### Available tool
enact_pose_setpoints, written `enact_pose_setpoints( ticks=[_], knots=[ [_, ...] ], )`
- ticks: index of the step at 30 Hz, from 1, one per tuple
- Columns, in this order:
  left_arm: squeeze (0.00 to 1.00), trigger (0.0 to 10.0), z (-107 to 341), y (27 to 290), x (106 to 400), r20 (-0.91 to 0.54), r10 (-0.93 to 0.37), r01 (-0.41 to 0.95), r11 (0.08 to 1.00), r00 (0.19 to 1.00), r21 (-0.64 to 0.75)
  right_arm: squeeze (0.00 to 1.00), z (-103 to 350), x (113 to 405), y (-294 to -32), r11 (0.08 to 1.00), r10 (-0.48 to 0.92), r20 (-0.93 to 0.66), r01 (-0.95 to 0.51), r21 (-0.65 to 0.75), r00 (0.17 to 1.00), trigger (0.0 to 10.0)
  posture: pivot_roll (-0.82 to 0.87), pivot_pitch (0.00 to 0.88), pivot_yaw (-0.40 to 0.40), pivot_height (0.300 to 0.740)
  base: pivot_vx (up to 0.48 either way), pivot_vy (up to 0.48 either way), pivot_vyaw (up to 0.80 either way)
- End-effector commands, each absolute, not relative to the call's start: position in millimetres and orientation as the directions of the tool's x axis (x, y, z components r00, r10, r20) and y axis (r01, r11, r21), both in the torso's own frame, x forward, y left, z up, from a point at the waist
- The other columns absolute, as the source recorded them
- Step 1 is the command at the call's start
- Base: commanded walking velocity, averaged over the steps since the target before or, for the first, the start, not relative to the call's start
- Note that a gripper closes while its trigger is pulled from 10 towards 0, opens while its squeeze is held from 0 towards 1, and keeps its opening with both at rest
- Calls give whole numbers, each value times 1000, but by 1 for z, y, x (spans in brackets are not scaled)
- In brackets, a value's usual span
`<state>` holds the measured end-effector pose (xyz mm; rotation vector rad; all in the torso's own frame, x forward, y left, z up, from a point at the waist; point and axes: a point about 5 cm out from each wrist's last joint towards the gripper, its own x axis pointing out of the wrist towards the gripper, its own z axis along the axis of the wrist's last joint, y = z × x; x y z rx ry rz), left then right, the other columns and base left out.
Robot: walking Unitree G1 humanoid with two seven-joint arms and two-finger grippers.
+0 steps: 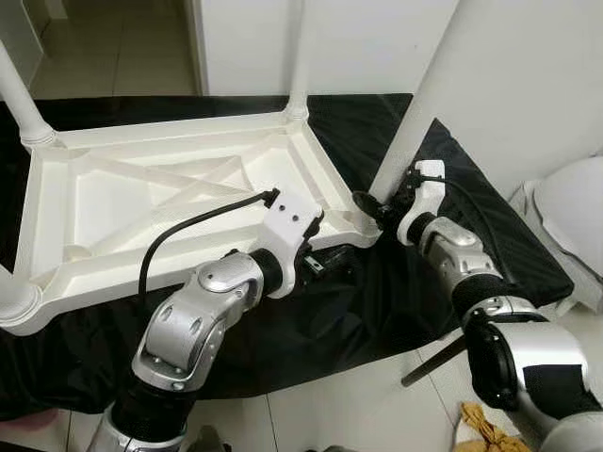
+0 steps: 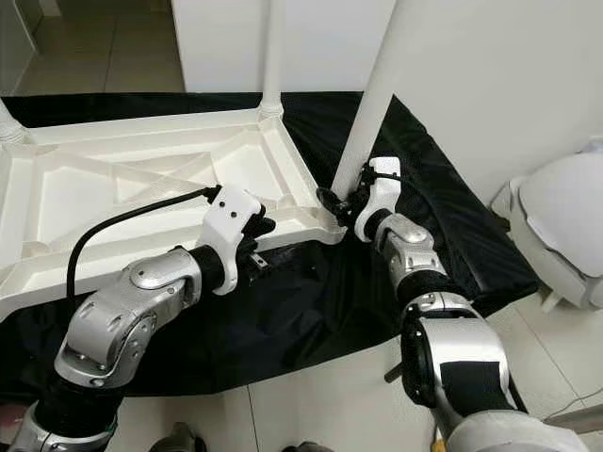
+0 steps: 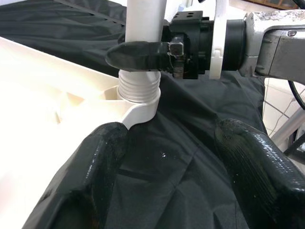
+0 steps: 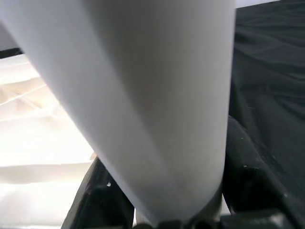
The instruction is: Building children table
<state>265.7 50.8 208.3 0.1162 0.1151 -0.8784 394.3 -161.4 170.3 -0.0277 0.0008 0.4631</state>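
Leg (image 1: 419,104) upright in upturned tabletop (image 1: 141,198), right pincer (image 1: 375,205) around it.

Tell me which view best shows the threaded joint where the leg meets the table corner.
The left wrist view: the leg's threads sit in the corner socket, with a right gripper finger across the leg above. Both eye views show the joint small, behind the right gripper. The right wrist view shows the leg's shaft close up.
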Motion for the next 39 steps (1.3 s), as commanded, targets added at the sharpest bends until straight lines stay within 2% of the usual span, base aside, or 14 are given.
enact_pose_setpoints(
  ticks=[1,8,11,19,22,26,27,30,31,35,36,37,39],
  knots=[
    [0,10000,208,50,264,-148,-740,753,656,656,57,0,151,390,-164,925,380,-55,-379,28,923,0,28,73,-74,740,0,0,0],
    [0,10000,207,49,264,-152,-748,761,647,646,53,0,150,390,-145,967,239,-8,-237,97,971,0,22,77,-65,740,0,0,0],
    [0,10000,207,48,264,-152,-749,762,645,644,53,0,150,390,-141,969,223,-6,-221,105,975,0,21,77,-65,740,0,0,0],
    [0,10000,208,48,264,-148,-752,764,642,642,54,0,149,386,-118,991,66,-6,-65,117,998,0,20,74,-63,740,0,0,0],
    [0,10000,208,48,264,-148,-752,764,642,642,54,0,149,386,-118,991,66,-6,-65,117,998,0,20,74,-63,740,0,0,0],
    [0,10000,208,47,264,-147,-755,767,640,640,54,0,152,383,-110,987,-29,-26,33,158,999,0,20,73,-60,740,0,0,0],
    [0,10000,208,47,264,-147,-756,768,638,638,54,0,153,383,-111,988,-43,-21,45,151,999,1059,19,74,-59,740,0,0,0],
    [0,10000,208,47,264,-148,-756,769,637,637,54,0,154,383,-111,989,-48,-17,50,143,999,1059,19,74,-59,740,0,0,0],
    [0,10000,208,47,264,-148,-756,769,637,637,55,0,155,384,-112,990,-40,-8,41,135,999,10000,19,74,-59,740,0,0,0],
    [0,10000,208,47,263,-149,-757,769,636,636,54,0,160,384,-118,995,-38,29,35,97,999,10000,18,73,-59,740,0,0,0],
    [0,10000,208,47,263,-149,-757,770,636,636,53,102,161,384,-120,995,-24,39,20,101,999,10000,18,73,-60,740,0,0,0],
    [0,10000,208,47,263,-150,-757,770,636,636,53,1000,162,385,-123,994,-17,47,12,108,999,10000,18,73,-60,740,0,0,0],
    [0,10000,208,47,263,-150,-758,770,636,635,53,1000,164,385,-126,993,-2,59,-5,116,998,10000,18,72,-60,740,0,0,0]
  ],
)
